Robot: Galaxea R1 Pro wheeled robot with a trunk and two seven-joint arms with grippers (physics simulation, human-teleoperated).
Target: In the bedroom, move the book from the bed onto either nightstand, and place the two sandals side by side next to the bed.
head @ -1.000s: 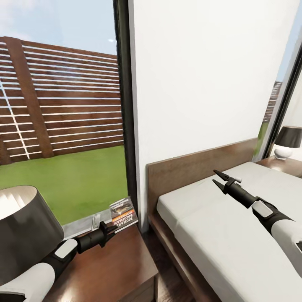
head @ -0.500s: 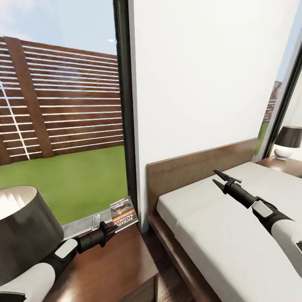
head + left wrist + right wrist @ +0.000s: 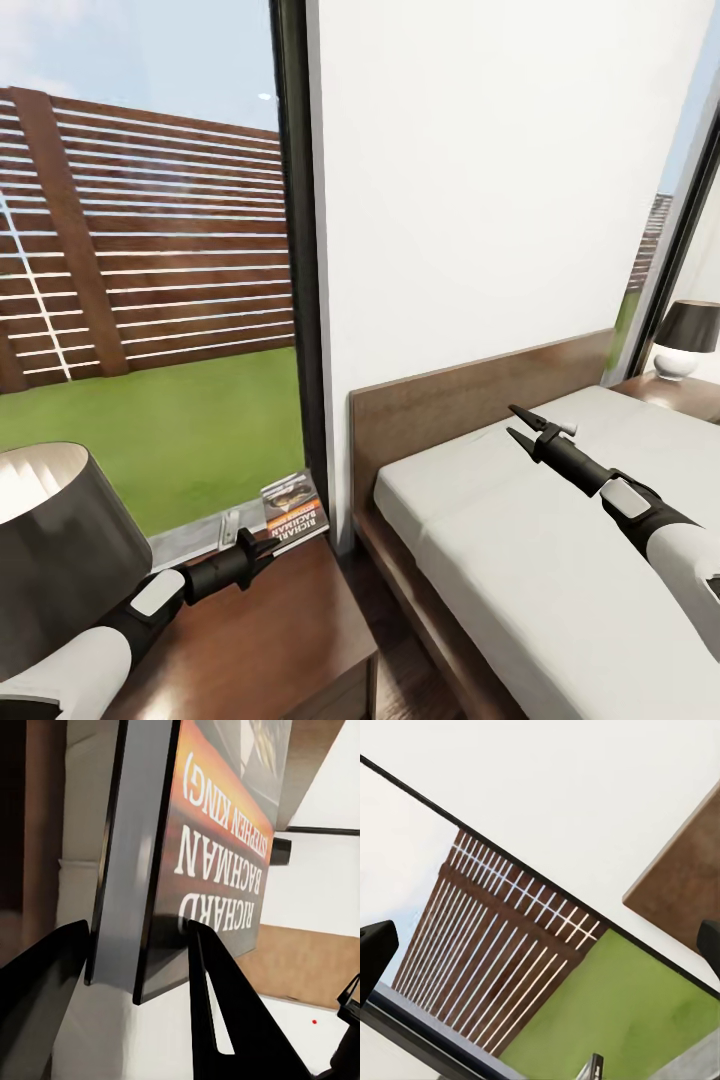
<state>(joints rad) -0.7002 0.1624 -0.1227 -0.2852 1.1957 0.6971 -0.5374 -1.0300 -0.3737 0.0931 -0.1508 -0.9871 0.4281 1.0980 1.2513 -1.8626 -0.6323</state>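
Left gripper (image 3: 268, 546) jaws clamped on book (image 3: 295, 513), thick hardcover with glossy orange-black cover, held nearly flat over far edge of nightstand (image 3: 290, 630). Nightstand top square, glossy dark wood. Black-shaded lamp (image 3: 60, 545) at its near left corner. Right gripper (image 3: 517, 421) jaws wide, holding nothing, above plain off-white mattress of bed (image 3: 520, 560) near dark wood headboard (image 3: 470, 385).

We face a plain white wall (image 3: 480, 190) between tall black-framed windows (image 3: 290, 250)

Beyond the glass we see green grass (image 3: 170, 430) and a brown slatted fence (image 3: 150, 240)
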